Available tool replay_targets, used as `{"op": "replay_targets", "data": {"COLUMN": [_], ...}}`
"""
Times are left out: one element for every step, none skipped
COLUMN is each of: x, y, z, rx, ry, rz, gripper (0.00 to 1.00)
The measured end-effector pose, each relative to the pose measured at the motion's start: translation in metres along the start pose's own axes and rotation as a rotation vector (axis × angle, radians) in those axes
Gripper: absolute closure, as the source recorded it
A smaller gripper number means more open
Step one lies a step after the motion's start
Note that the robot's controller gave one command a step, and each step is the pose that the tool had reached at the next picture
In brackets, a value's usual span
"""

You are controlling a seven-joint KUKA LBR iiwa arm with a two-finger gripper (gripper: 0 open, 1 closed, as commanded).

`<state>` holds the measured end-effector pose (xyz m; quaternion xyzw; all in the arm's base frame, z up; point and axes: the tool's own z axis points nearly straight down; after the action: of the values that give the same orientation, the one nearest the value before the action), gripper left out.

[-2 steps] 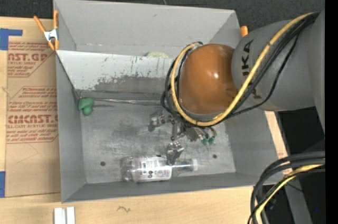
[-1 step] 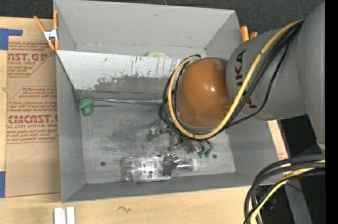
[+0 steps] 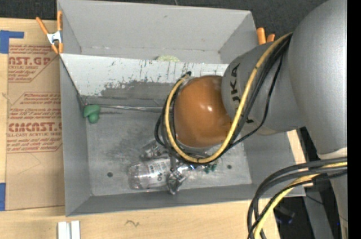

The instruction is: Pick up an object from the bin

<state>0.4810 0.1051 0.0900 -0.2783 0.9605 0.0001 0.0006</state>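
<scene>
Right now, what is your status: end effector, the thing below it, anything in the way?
End effector low in the bin, by its lower wall, over a clear plastic bottle. Clear crumpled bits heaped beside it. Green lump at far left, apart.

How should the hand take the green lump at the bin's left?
From above, probably, across its rounded middle. The green lump lies near the back-left corner of the bin, close to both walls, so sideways approaches look blocked; only toward the middle is it open.

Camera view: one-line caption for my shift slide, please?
KUKA arm, orange wrist cover over clear crumpled plastic by the bin's near wall; small green lump apart at left.
</scene>
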Motion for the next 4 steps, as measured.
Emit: {"op": "replay_targets", "data": {"x": [-0.005, -0.005, -0.004, -0.002], "y": [0.003, 0.003, 0.004, 0.006], "z": [0.013, 0.013, 0.009, -0.008], "rx": [0.005, 0.005, 0.004, -0.001], "ry": [-0.001, -0.001, 0.001, 0.004], "rz": [0.049, 0.049, 0.049, 0.049], "gripper": [1.0, 1.0, 1.0, 1.0]}}
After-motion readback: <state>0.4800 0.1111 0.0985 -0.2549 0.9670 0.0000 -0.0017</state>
